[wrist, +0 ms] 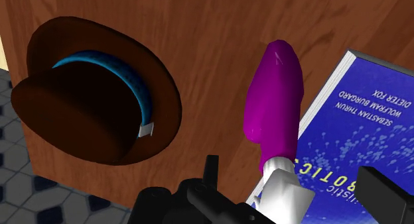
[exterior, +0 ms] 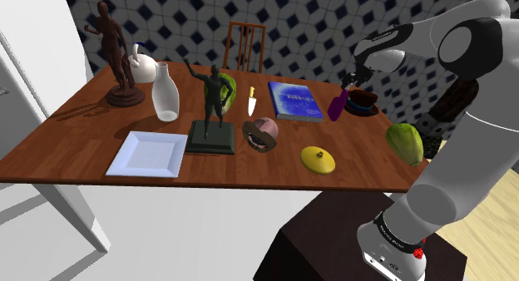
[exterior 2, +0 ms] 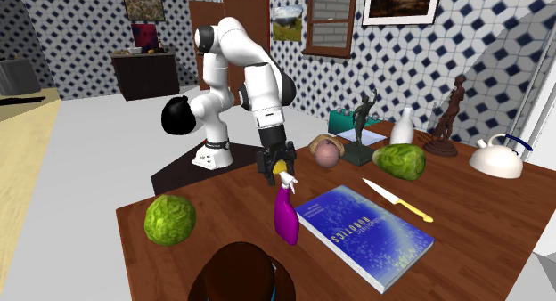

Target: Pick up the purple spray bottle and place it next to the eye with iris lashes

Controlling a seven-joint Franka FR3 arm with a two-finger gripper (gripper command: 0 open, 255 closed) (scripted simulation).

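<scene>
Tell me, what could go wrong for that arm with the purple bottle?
The purple spray bottle leans, with the gripper only at its narrow white top; it could slip or topple onto the blue book or brown hat. The eye sits close to the hat and book, so a swinging bottle might knock them.
</scene>
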